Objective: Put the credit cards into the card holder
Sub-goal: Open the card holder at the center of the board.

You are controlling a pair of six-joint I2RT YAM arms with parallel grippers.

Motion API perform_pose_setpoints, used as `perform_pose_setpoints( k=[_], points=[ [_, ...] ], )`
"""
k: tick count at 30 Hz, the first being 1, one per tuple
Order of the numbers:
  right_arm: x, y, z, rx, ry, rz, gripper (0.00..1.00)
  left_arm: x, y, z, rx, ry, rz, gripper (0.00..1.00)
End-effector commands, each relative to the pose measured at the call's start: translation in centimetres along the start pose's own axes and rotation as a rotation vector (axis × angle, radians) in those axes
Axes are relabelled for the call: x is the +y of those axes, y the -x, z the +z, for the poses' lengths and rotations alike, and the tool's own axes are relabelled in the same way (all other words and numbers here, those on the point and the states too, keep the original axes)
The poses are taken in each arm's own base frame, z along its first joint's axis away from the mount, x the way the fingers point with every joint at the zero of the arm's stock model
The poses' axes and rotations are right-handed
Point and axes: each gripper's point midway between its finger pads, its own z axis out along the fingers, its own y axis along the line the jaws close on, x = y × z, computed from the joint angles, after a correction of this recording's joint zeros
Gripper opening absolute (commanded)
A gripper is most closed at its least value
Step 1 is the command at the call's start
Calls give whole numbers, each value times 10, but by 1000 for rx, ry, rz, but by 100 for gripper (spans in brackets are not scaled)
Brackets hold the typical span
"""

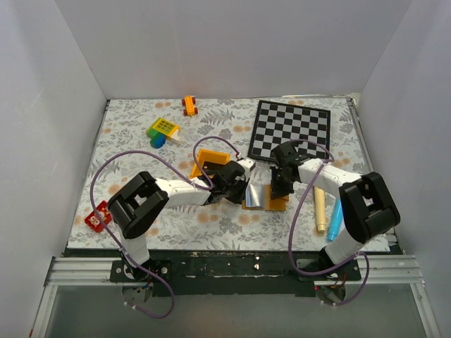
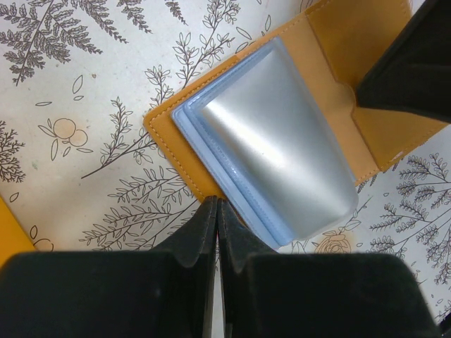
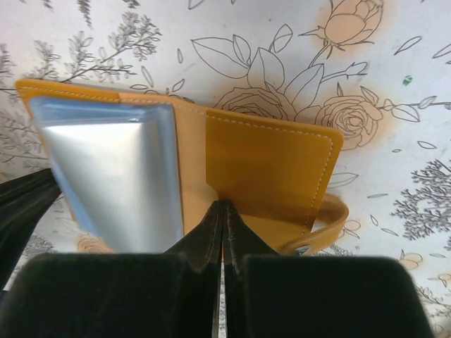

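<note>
The card holder (image 1: 276, 203) lies open on the flowered cloth between my two grippers. It is tan outside (image 2: 331, 42) and inside, with a pale blue-edged sleeve on the left half. A glossy silver-grey flat sheet (image 2: 282, 151) lies on the blue side (image 3: 116, 176); I cannot tell whether it is a card. My left gripper (image 2: 217, 205) is shut, its tips touching the holder's near edge. My right gripper (image 3: 224, 205) is shut too, tips against the edge of the tan pocket (image 3: 271, 169). A flat black shape (image 1: 208, 167), maybe credit cards, lies in the yellow bin (image 1: 211, 153).
The chequered board (image 1: 291, 129) lies behind the right arm. A wooden stick (image 1: 320, 208) and a blue marker (image 1: 335, 218) lie at the right. At the back left are an orange toy car (image 1: 189, 105) and a yellow-green block (image 1: 162, 129); a red piece (image 1: 97, 215) sits near the left.
</note>
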Motion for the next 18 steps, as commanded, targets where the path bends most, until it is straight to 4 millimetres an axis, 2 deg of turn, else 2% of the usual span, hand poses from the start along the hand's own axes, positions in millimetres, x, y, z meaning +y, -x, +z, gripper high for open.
perform_pose_setpoints(
  k=[1,6,9,18],
  points=[
    [2,-4,19,13,21,10,1,1,9,-1,-20,15,7,0],
    [-5,-14,33,53,-3,13,1,1,7,-1,-15,15,1,0],
    [-6,-16,34,58,-2,15,1,1,7,-1,-16,14,-1,0],
    [8,1,6,-16,54,-6,1,0,9,0,-18,14,4,0]
  ],
)
